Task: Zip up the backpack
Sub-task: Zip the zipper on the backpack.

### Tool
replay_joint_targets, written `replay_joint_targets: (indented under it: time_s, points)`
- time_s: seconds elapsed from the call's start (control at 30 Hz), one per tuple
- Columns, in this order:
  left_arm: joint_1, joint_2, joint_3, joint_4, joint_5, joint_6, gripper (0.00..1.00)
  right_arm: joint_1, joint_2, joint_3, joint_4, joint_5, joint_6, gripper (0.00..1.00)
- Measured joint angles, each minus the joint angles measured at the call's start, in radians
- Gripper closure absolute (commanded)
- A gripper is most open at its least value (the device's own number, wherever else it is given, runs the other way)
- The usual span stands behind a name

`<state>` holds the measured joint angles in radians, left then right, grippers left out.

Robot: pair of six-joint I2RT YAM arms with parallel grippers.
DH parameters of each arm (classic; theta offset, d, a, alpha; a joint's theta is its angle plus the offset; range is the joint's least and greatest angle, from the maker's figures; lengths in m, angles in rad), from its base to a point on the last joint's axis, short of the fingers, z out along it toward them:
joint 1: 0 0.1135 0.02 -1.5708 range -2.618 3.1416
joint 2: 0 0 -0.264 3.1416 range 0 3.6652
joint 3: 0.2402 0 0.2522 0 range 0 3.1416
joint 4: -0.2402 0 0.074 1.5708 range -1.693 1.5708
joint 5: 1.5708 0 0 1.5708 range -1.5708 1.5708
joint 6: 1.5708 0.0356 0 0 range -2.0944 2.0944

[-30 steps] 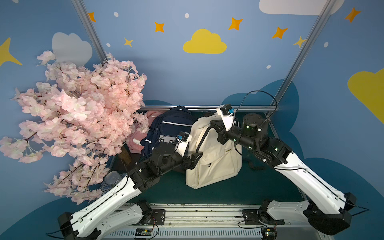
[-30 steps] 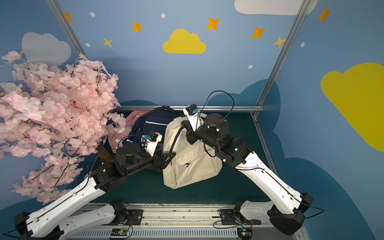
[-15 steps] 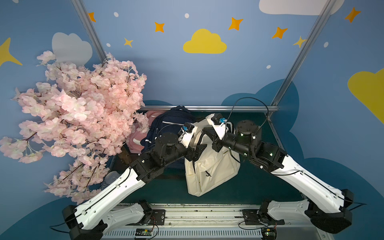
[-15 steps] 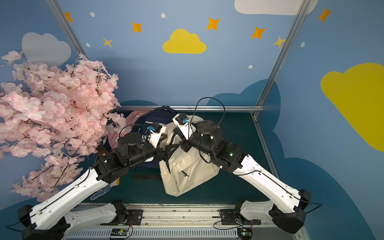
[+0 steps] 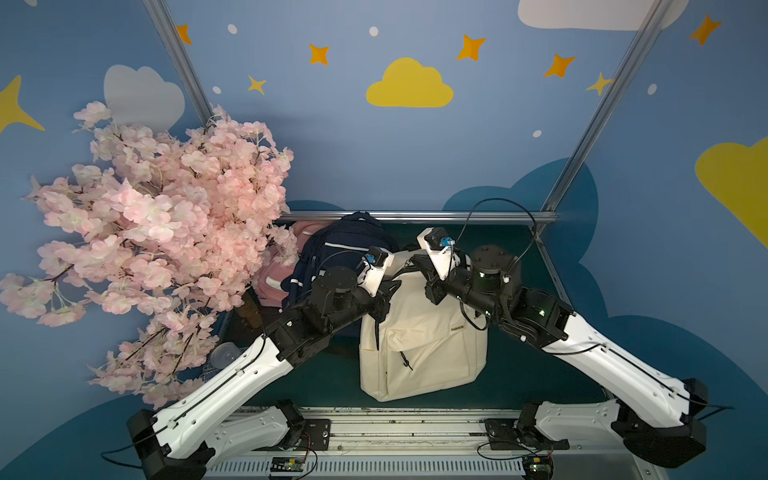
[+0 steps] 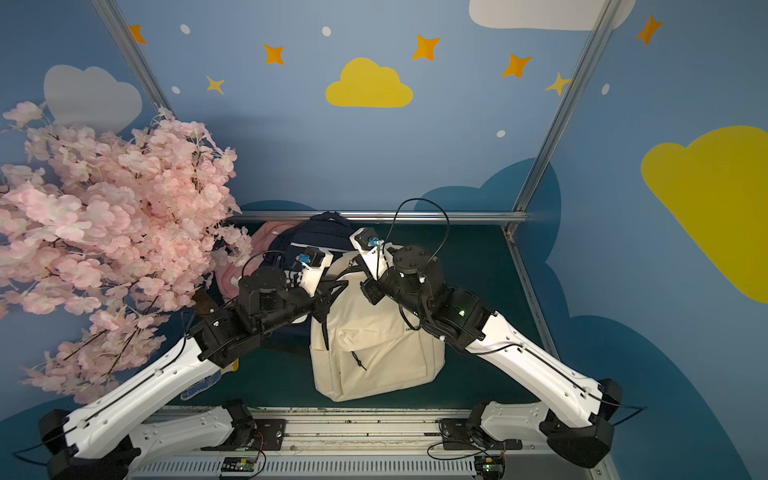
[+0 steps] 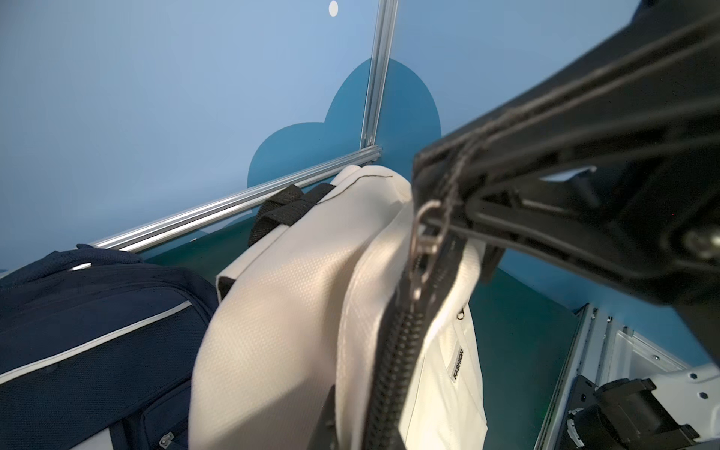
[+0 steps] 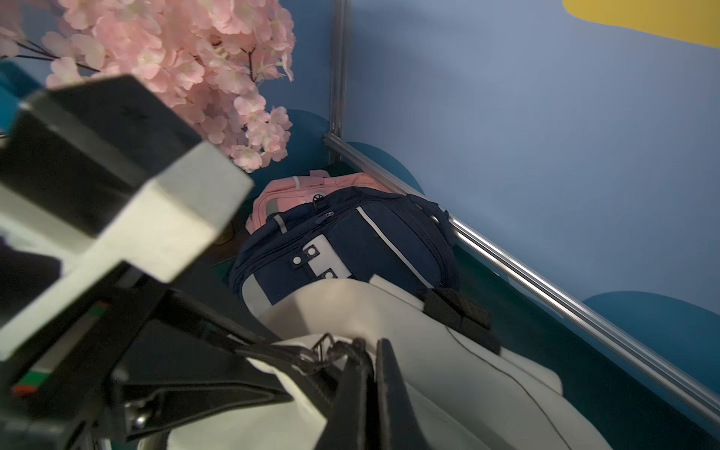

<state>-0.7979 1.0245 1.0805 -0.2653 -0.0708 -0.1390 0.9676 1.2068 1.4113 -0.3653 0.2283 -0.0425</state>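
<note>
Backpack [image 5: 419,345] place: cream, lay front-up on the dark green surface [image 5: 519,374] between both arms, top end raised toward the back rail, bottom end toward the robot base
Left pincer [image 7: 422,195] state: jaws looked closed to a thin gap on the cream fabric and zipper edge below the slider
Left pincer why: judged as a brace, steadying the bag by the zipper edge
Right pincer [image 8: 368,350] state: jaws fully together, seemed to pinch the zipper pull, with the metal ring at the tips
Right pincer why: judged it held the pull so it could drag the slider along the track
Zipper [image 7: 393,350] look: black coil teeth, looked meshed on the stretch leading up to the slider; the rest was hidden by the pincers, so how much was left open could not be told
Backpack look: textured cream cloth, front pocket [image 5: 424,357], small FASHION tag [image 7: 459,364], black top handle [image 7: 284,210]
Neighbours: navy backpack [image 5: 332,249] just beside it, pink bag [image 5: 276,278] beyond that, blossom tree [image 5: 166,232] further left
</note>
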Motion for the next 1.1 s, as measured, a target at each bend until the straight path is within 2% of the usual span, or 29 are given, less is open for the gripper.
replay_joint_targets:
  time_s: [0.17,0.23,0.3,0.5,0.6,0.67,0.77,0.9,0.97,1.1]
  points:
    - [0.004,-0.037,-0.053,0.018,-0.033,-0.012,0.92,-0.121,-0.06,-0.04,-0.052,0.021,0.093,1.0]
    - [0.005,-0.046,-0.066,0.02,-0.039,-0.017,0.89,-0.142,-0.074,-0.043,-0.064,0.019,0.114,1.0]
    - [0.006,-0.048,-0.068,0.021,-0.036,-0.019,0.81,-0.147,-0.077,-0.043,-0.063,-0.003,0.122,1.0]
    - [0.013,-0.022,-0.023,-0.03,0.026,-0.003,0.41,-0.148,-0.039,-0.009,-0.05,-0.104,0.127,1.0]
    - [0.013,0.003,0.037,-0.056,0.053,0.015,0.31,-0.137,0.001,0.024,-0.042,-0.142,0.124,1.0]
    - [0.013,0.025,0.09,-0.073,0.061,0.033,0.28,-0.126,0.017,0.032,-0.035,-0.159,0.117,1.0]
    - [0.013,0.069,0.165,-0.087,0.064,0.064,0.27,-0.113,0.026,0.039,-0.034,-0.175,0.113,1.0]
    - [0.013,0.138,0.233,-0.093,0.064,0.097,0.32,-0.095,0.03,0.044,-0.027,-0.188,0.111,1.0]
    - [0.013,0.172,0.252,-0.095,0.064,0.109,0.41,-0.088,0.03,0.044,-0.027,-0.188,0.109,1.0]
    - [0.016,0.206,0.255,-0.101,0.052,0.126,0.67,-0.087,0.03,0.044,-0.03,-0.172,0.11,1.0]
